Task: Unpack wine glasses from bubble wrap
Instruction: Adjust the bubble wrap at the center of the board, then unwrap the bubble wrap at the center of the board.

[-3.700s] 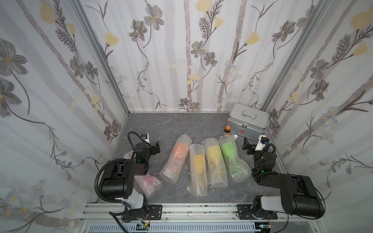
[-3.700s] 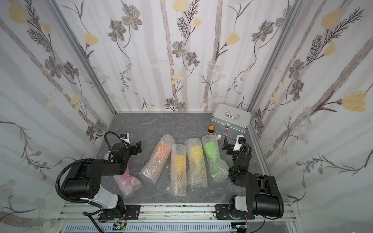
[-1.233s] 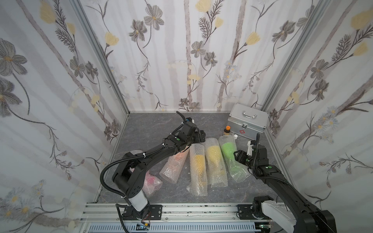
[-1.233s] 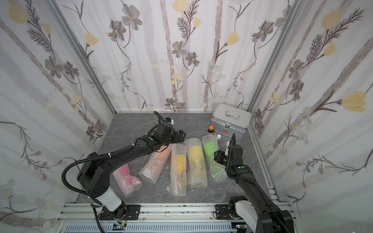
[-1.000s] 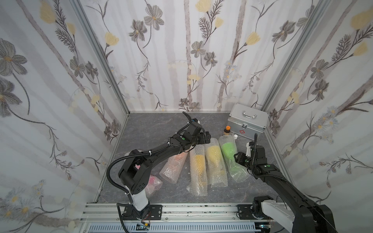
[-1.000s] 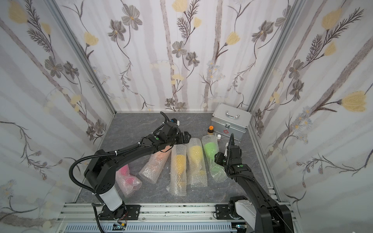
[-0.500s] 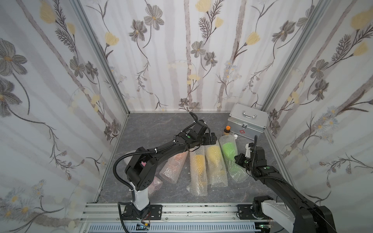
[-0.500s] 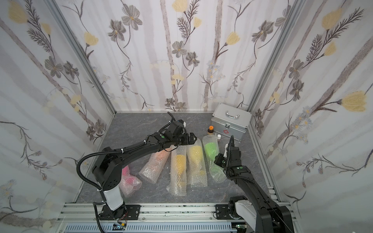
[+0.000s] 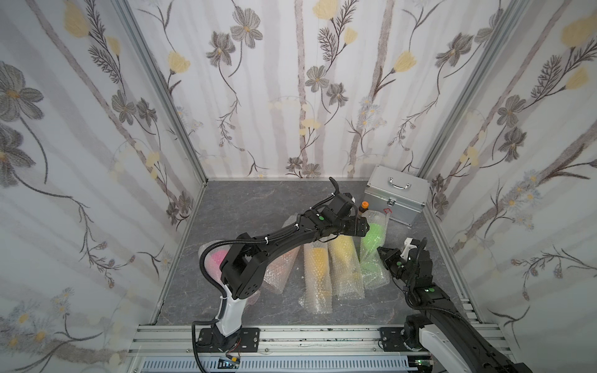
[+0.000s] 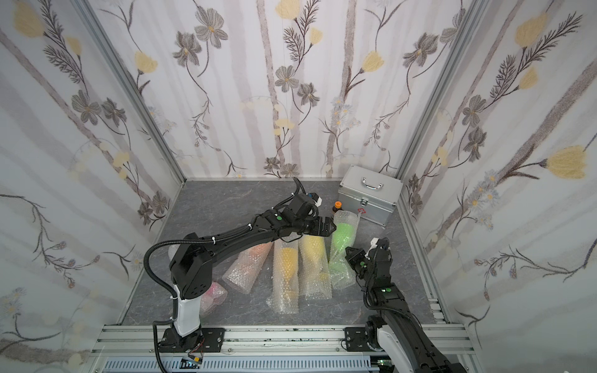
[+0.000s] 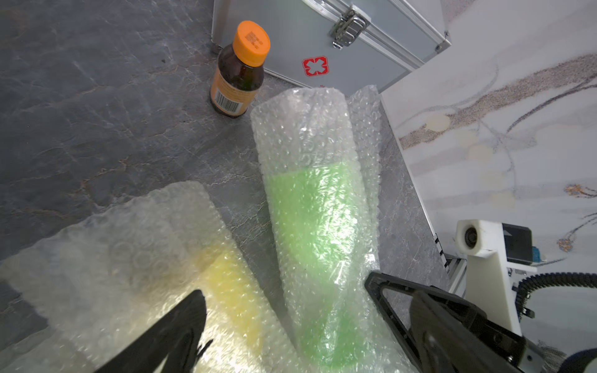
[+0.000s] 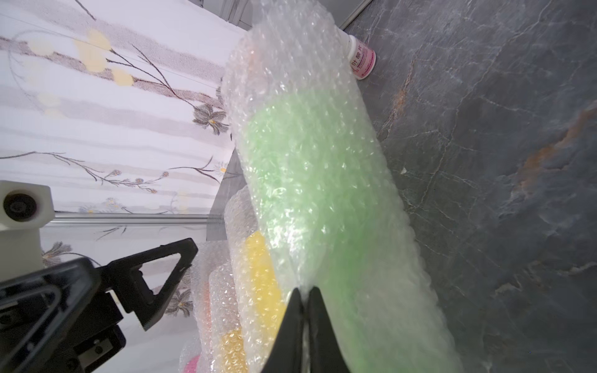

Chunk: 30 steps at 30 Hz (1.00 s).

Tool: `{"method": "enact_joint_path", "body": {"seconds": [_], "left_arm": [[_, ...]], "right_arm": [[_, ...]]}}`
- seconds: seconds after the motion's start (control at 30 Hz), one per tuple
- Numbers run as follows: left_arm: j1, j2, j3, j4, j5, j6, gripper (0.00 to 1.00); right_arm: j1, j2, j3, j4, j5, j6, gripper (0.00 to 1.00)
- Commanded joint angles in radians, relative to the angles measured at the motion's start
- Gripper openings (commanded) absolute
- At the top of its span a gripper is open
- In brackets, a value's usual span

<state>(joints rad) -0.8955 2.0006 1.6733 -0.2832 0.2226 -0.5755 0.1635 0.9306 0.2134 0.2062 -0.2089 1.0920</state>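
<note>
A lime green wine glass [image 12: 307, 161] lies on the grey table [image 9: 258, 203], rolled inside bubble wrap [image 12: 290, 64], at the right end of a row of wrapped goblets [image 9: 342, 258]. The right end effector [image 12: 303, 292] is pressed together, pinching a fold of that wrap; the left end effector [image 11: 284, 290] hovers spread wide over the roll

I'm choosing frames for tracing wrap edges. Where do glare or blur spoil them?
Left wrist view: white glare on the green goblet's bubble wrap; the yellow roll and the open left pincer, nearest the lens, look soft; the brown bottle is sharp. Right wrist view: sparkle on that wrap, shut right pincer slightly soft. Both top views: even light.
</note>
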Motion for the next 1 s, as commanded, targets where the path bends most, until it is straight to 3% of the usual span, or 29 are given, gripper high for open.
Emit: {"method": "enact_joint_path", "body": {"seconds": [0.0, 0.13, 0.27, 0.53, 0.97], "left_arm": [[-0.01, 0.042, 0.046, -0.042, 0.045, 0.015, 0.95], [-0.025, 0.125, 0.166, -0.189, 0.056, 0.041, 0.83], [-0.028, 0.167, 0.209, -0.242, 0.075, 0.027, 0.78], [-0.051, 0.222, 0.253, -0.287, 0.122, 0.012, 0.71], [-0.071, 0.271, 0.258, -0.32, 0.153, -0.01, 0.58]], "right_arm": [[0.001, 0.025, 0.003, 0.074, -0.039, 0.04, 0.1], [-0.002, 0.033, 0.008, 0.077, -0.076, 0.026, 0.23], [-0.014, 0.012, 0.048, -0.034, -0.082, -0.035, 0.35], [-0.065, -0.037, 0.084, -0.232, -0.092, -0.192, 0.37], [-0.015, 0.065, 0.194, -0.403, -0.022, -0.382, 0.42]]}}
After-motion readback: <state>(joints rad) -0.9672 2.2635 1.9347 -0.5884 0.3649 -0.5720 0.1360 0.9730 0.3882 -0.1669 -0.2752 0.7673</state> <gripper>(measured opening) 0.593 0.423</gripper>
